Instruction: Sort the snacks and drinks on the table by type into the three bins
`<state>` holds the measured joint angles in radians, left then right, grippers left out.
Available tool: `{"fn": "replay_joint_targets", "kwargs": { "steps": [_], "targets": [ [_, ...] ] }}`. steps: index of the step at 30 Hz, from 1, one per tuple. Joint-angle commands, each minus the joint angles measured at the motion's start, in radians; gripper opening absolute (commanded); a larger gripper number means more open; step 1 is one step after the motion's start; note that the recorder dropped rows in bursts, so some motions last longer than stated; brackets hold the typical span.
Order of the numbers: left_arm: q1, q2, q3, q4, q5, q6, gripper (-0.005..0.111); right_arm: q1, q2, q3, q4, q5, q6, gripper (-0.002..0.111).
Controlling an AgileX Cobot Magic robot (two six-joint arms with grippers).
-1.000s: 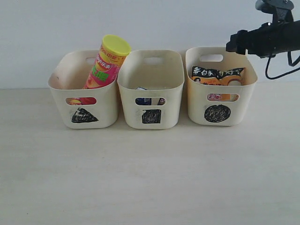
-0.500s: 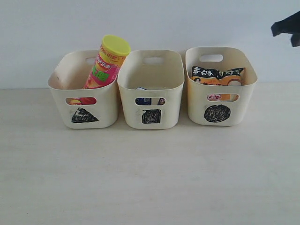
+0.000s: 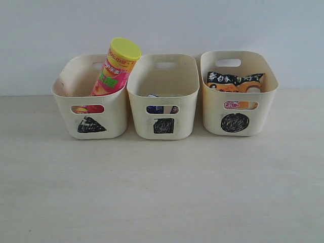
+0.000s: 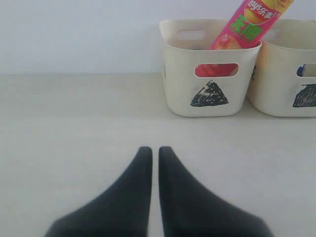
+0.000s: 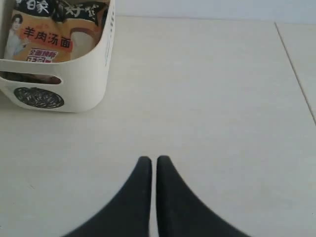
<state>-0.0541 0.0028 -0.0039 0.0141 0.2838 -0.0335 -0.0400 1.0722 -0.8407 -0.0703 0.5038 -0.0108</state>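
Note:
Three cream bins stand in a row. The triangle bin (image 3: 91,109) holds the pink chip can (image 3: 115,68) with its yellow lid, leaning; something red and yellow shows through its handle slot. The square bin (image 3: 163,101) shows a bit of blue and white inside. The circle bin (image 3: 238,109) holds the orange-brown noodle packet (image 3: 234,81). The purple-white pouch and the yellow can are not clearly seen. My left gripper (image 4: 151,149) is shut and empty over bare table, short of the triangle bin (image 4: 210,74). My right gripper (image 5: 150,159) is shut and empty, beside the circle bin (image 5: 74,74).
The pale wooden table (image 3: 162,187) stretches in front of the bins. A plain wall rises behind them. A seam in the table surface (image 5: 296,74) runs on the far side of the right gripper from the circle bin.
The right arm, which hung above the circle bin a second ago, has drawn away to the right and left the exterior view. The bins and their contents have not moved.

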Motion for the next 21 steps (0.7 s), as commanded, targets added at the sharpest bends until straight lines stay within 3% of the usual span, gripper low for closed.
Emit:
{"fn": "replay_joint_targets", "kwargs": {
  "steps": [1, 10, 21],
  "targets": [
    [0.003, -0.003, 0.004, -0.005, 0.000, 0.004, 0.004, 0.000, -0.157, 0.125, 0.015, -0.065, 0.011, 0.000],
    [0.003, -0.003, 0.004, -0.005, 0.000, 0.004, 0.004, 0.000, -0.420, 0.230, 0.041, -0.039, 0.027, 0.000],
    [0.003, -0.003, 0.004, -0.005, 0.000, 0.004, 0.004, 0.000, -0.541, 0.256, 0.061, -0.071, -0.020, 0.000]
  ]
}}
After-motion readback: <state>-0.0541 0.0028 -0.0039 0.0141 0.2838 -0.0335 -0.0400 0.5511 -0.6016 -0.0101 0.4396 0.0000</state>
